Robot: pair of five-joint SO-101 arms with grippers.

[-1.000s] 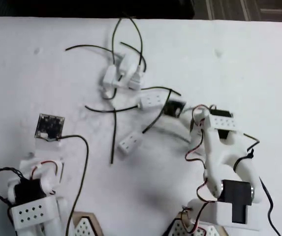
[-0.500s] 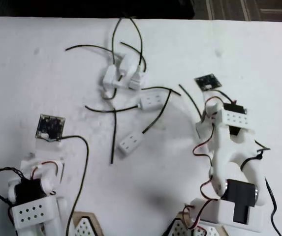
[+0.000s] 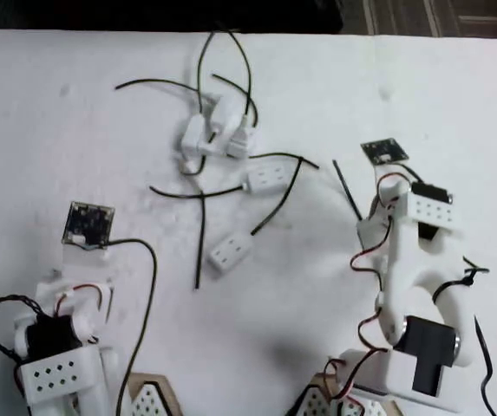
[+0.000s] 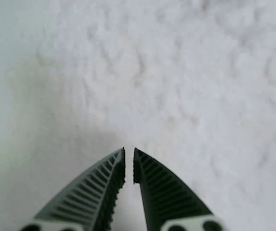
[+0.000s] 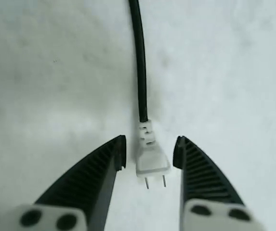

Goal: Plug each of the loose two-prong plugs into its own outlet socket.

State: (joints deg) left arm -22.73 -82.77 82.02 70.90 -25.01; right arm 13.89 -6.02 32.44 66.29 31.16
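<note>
Now: plug set down, right arm, grip just released.
Right gripper (image 5: 150, 140): jaws wide open, holding nothing, one either side of the plug (image 5: 152, 161), which lies flat on the table (image 5: 56, 72), prongs twd the wrist. Best way, I'd judge: close square on the white body, not on prongs or cord (image 5: 138, 62), so it stays straight for insertion. Left gripper (image 4: 129, 151): jaws almost shut, thin slit, empty, over bare table. Further out: first socket block (image 3: 265, 176), second socket block (image 3: 229, 250), then tangle of white pieces & cords (image 3: 213, 134). Loose black cords cross btwn these and may snag.
</note>
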